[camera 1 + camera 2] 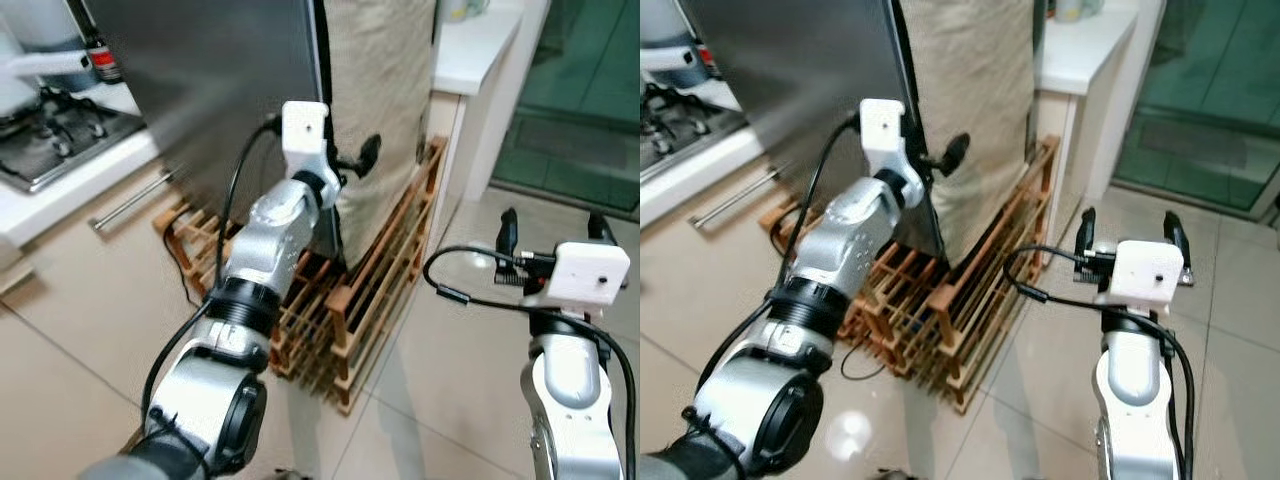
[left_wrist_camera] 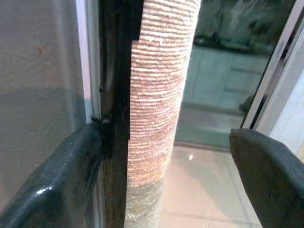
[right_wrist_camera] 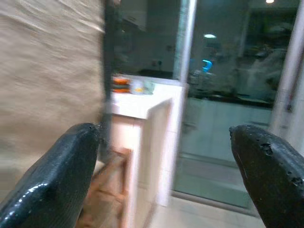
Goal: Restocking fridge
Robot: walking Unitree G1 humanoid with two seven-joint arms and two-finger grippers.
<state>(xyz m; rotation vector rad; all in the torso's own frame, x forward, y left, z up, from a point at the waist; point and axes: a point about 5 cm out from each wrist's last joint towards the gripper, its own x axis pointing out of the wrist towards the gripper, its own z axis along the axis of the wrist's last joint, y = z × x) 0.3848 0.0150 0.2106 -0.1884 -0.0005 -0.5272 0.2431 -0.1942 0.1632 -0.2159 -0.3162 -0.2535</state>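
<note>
The fridge has a grey side (image 1: 220, 90), and a beige woven cloth (image 1: 385, 90) covers its door. My left gripper (image 1: 345, 160) is raised to the door's left edge and is open. In the left wrist view, one finger (image 2: 66, 175) rests against the dark seam (image 2: 114, 95) beside the door. The cloth-covered edge (image 2: 159, 104) stands between the fingers, and the other finger (image 2: 266, 166) is clear of it. My right gripper (image 1: 552, 228) is open with nothing in it, held low at the right above the floor tiles.
A wooden slatted rack (image 1: 370, 290) sits under the fridge and juts onto the floor. A stove (image 1: 50, 140) and a cabinet with a bar handle (image 1: 135, 200) are at the left. A white counter (image 1: 480, 50) and a glass door (image 1: 590, 90) stand at the right.
</note>
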